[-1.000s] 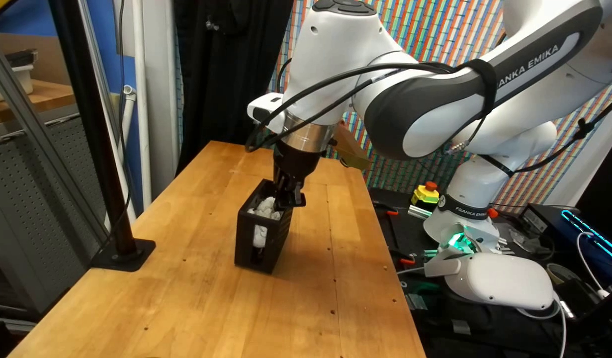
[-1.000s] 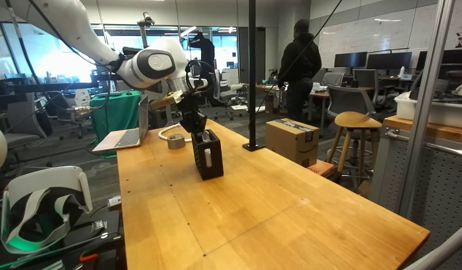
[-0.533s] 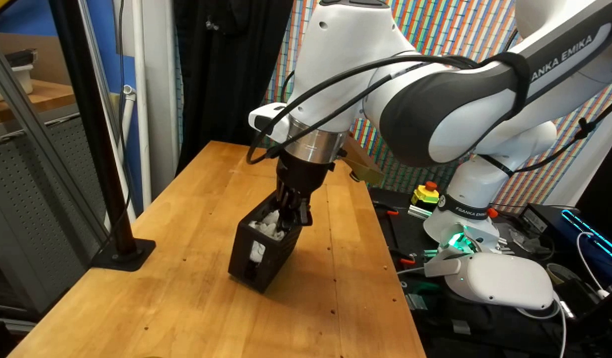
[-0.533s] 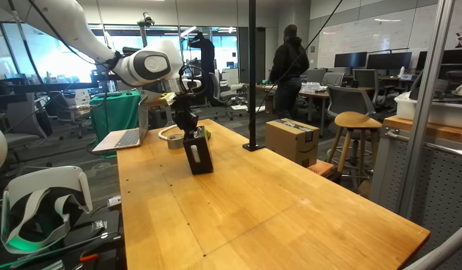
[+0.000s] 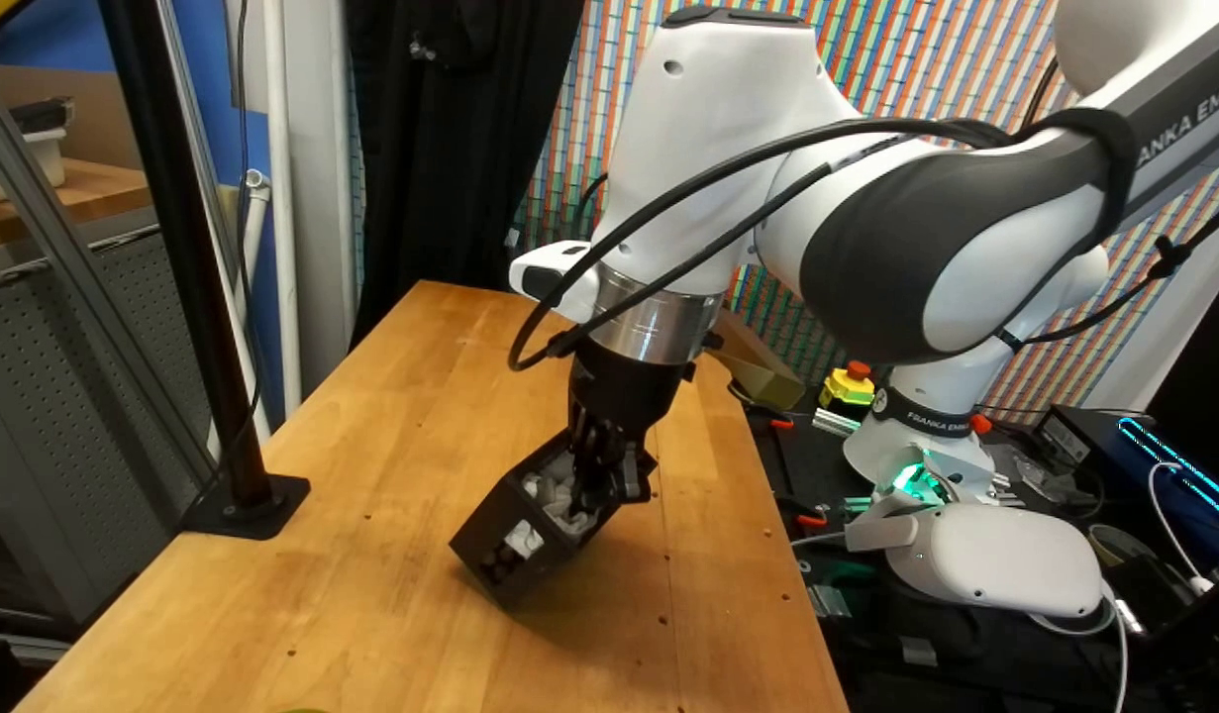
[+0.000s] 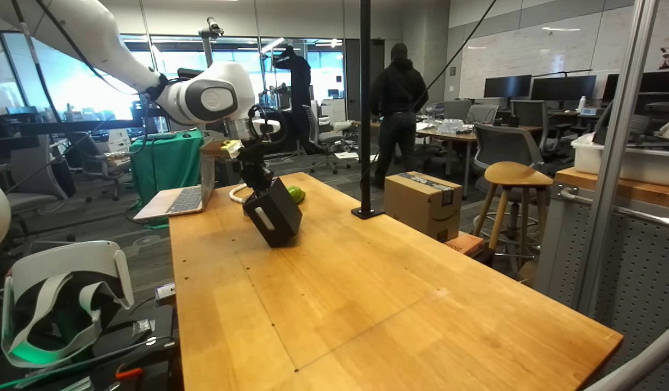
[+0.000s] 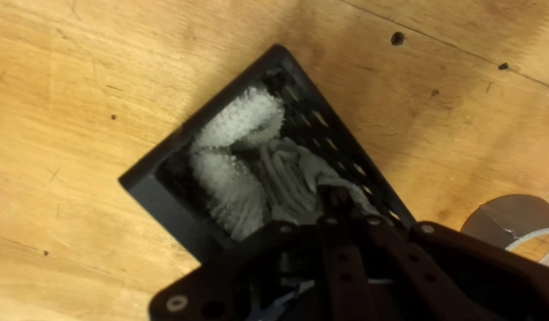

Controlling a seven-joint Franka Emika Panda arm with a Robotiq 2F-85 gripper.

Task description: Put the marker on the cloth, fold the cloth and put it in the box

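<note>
On the wooden table (image 6: 367,304), the black box (image 6: 284,213) stands tilted in both exterior views. The gripper (image 7: 340,198) reaches down into it, near one wall, jaws pressed together. In the wrist view the white terry cloth (image 7: 285,174) lies bunched in folds inside the box, mostly to one side of the jaws; whether they touch it is unclear. A roll of tape (image 7: 488,219) lies near the box.

Blk box (image 6: 279,213), off-wht cloth (image 7: 232,189)
</note>
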